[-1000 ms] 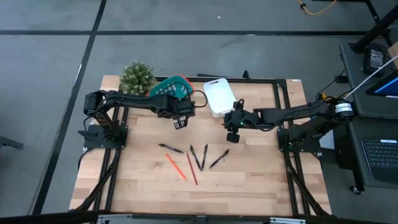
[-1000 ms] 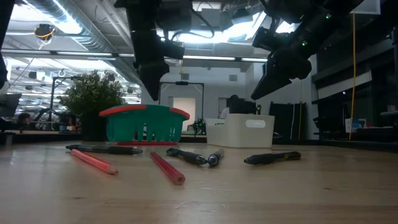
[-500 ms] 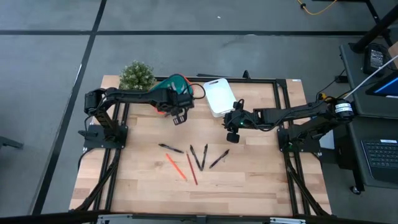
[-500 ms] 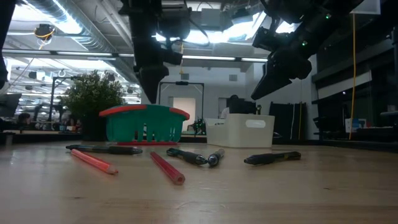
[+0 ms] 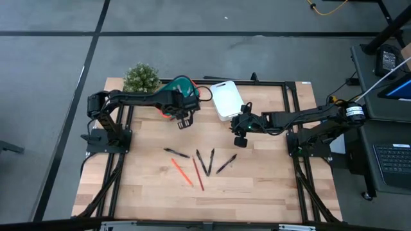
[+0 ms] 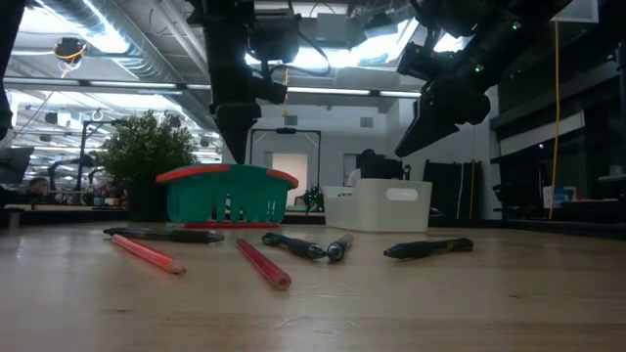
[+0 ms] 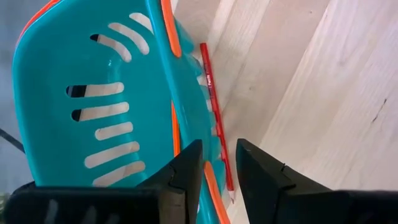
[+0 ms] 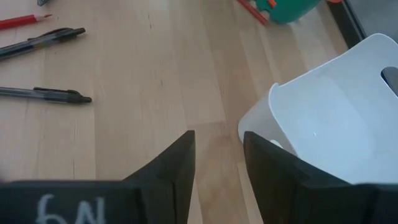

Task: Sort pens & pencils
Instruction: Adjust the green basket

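Your tabletop point(image 5: 270, 186) carries a teal basket point(image 5: 178, 88) and a white bin point(image 5: 226, 98) at its 12 o'clock edge, a plant point(image 5: 140, 77) at 11.

Left gripper point(image 5: 183, 122) hangs just off the basket's near rim, fingers point(image 7: 186, 171) parted, nothing held. One red pencil point(image 7: 214, 112) lies on the wood against the basket's wall.

Right gripper point(image 5: 240, 139) hovers below the white bin, fingers point(image 8: 177, 165) released and empty.

Count at centre: four pens point(image 5: 207, 160) and two pencils point(image 5: 190, 172), fanned close together. One pen lies off at 9 o'clock of the group, another at 3.

Open wood runs wide toward 6 o'clock and both side edges.
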{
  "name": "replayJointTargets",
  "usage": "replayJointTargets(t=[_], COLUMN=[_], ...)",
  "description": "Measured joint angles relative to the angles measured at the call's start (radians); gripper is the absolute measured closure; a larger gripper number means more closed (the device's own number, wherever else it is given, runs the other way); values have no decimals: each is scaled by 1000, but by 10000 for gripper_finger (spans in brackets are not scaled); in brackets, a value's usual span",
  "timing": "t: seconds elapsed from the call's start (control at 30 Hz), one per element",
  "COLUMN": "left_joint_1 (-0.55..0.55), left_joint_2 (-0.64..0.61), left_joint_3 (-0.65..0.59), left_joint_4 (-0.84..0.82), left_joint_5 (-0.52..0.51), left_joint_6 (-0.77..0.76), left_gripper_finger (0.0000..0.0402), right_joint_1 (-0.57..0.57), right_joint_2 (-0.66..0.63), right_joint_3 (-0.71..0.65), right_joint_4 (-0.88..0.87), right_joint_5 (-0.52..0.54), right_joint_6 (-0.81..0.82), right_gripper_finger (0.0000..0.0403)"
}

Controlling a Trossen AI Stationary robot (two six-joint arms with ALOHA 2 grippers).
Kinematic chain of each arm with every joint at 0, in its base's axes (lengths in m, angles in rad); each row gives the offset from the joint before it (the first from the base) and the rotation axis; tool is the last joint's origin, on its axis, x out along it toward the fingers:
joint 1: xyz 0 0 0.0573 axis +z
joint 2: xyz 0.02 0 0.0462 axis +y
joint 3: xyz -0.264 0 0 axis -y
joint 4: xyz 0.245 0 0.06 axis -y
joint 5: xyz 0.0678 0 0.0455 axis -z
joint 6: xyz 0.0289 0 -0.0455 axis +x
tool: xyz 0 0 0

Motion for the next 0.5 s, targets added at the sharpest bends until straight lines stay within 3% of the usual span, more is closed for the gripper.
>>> replayJointTargets(t=[0.23,0.5], left_joint_1=[-27,-63], left_joint_2=[0,-4], left_joint_3=[5,69], left_joint_4=[-6,-76], left_joint_5=[120,77], left_joint_6=[44,48], left_gripper_finger=[328,371], right_joint_1=[0,0], right_joint_2=[0,0], right_joint_3=[0,0], right_joint_4=[-1,-2], right_joint_5=[0,0], right_joint_6=[-1,-1], right_gripper_finger=[264,264])
